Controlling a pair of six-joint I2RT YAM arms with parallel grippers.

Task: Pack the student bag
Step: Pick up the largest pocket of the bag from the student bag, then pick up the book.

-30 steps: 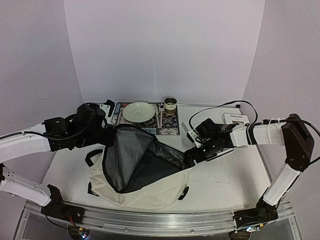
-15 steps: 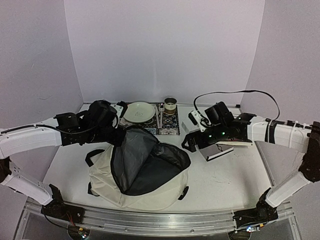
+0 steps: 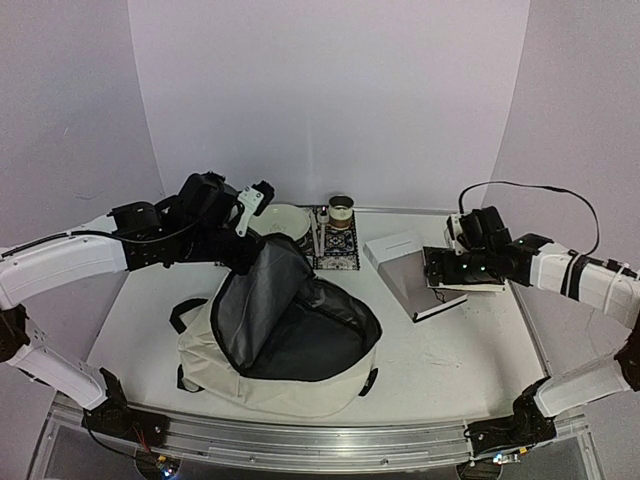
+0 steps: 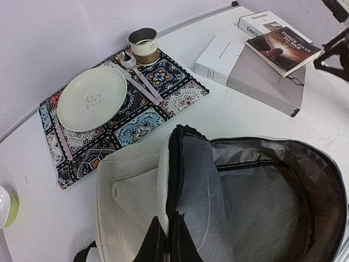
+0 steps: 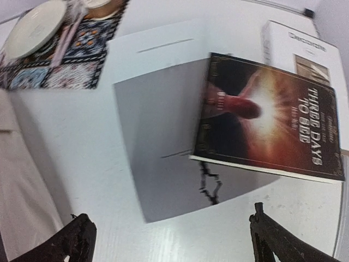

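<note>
The student bag (image 3: pixel 290 385) lies at the table's front middle, a cream backpack with its grey lining (image 4: pixel 262 202) wide open. My left gripper (image 4: pixel 169 248) is shut on the black zip edge of the bag's flap and holds that flap up, as the top view also shows of the left gripper (image 3: pixel 244 262). My right gripper (image 5: pixel 174 240) is open and empty, hovering over a flat grey and white book (image 5: pixel 163 147). A dark paperback (image 5: pixel 267 131) lies partly on that book. In the top view the right gripper (image 3: pixel 432 270) is to the right of the bag, apart from it.
A patterned placemat (image 4: pixel 163 90) at the back carries a pale plate (image 4: pixel 91 98), a spoon (image 4: pixel 139 76) and a small cup (image 4: pixel 144 43). A white box (image 5: pixel 300 49) sits behind the paperback. A green and white object (image 4: pixel 5 206) pokes in at the left edge.
My right gripper has pulled away from the bag's right rim and moved right to above the books. My left gripper has lifted the flap higher and a little to the right.
</note>
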